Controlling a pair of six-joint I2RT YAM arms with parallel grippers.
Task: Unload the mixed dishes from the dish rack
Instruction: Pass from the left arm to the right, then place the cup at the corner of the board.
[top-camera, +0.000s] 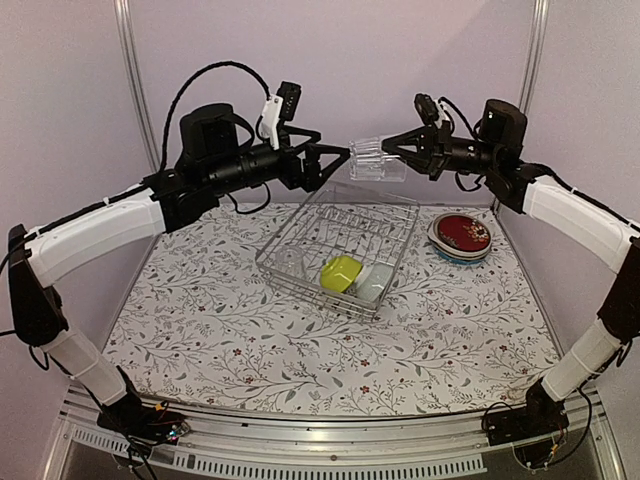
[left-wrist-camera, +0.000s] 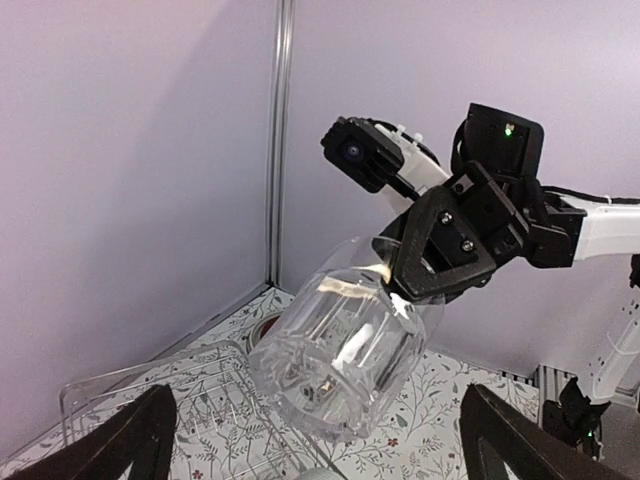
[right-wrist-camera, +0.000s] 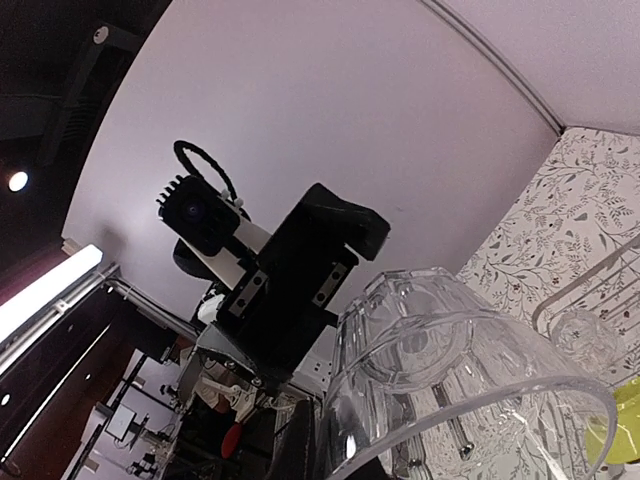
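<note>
Silver wire dish rack (top-camera: 290, 240) sits mid-table (top-camera: 200, 330). Stacked plates (top-camera: 462, 236), dark red on top, lie near the far right corner. A yellow-green bowl (top-camera: 340, 272) and a pale bowl (top-camera: 372, 283) rest in the rack's near end. Above its far edge, the right gripper (top-camera: 392, 150) pinches the clear glass (top-camera: 375, 162) by its rim. The left gripper (top-camera: 338, 165) gapes wide, not touching it.

Floral-patterned table cover (top-camera: 300, 350), pale lilac walls (top-camera: 380, 60), metal corner posts (top-camera: 135, 70)
</note>
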